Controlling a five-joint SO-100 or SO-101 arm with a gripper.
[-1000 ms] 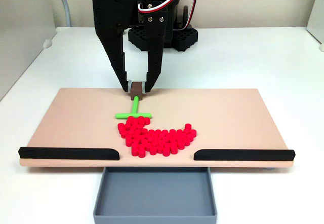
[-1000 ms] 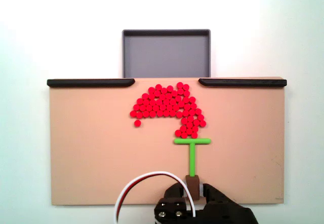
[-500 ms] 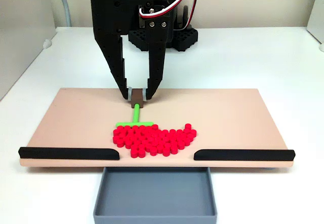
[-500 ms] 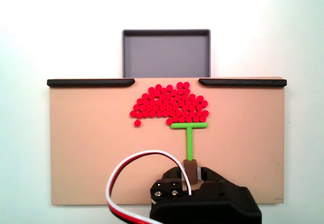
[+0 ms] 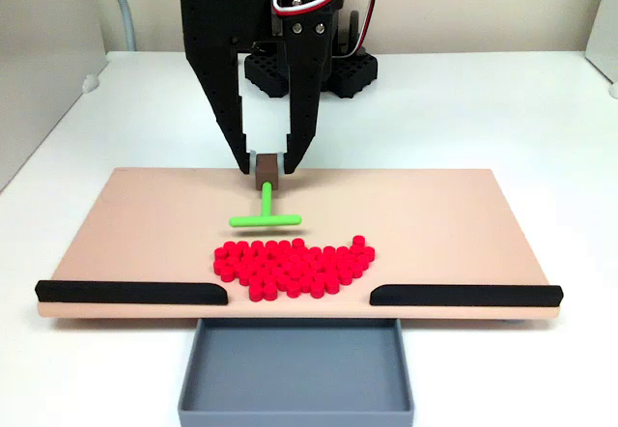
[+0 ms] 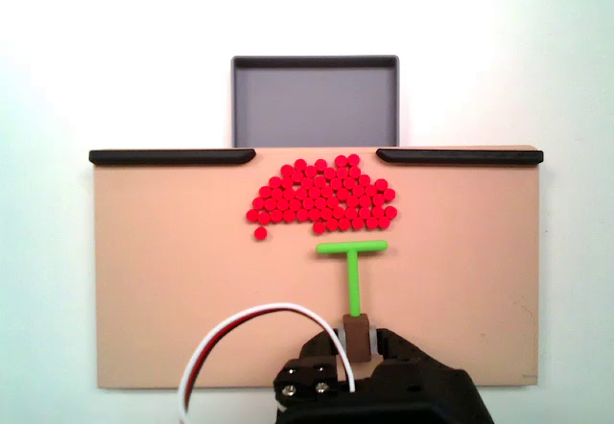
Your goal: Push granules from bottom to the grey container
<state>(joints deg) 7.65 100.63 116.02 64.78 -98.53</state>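
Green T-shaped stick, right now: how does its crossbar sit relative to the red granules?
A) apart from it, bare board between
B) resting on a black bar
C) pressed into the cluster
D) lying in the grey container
A: in both fixed views a strip of tan board separates the green T-shaped stick from the granules.

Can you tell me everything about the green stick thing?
The green stick is shaped like a T, bright green and smooth like plastic. It is held just above the tan board. Its long stem ends in a small brown block, which the robot's black hand pinches. Its crossbar faces the pile of red beads but sits a little apart, not touching them.
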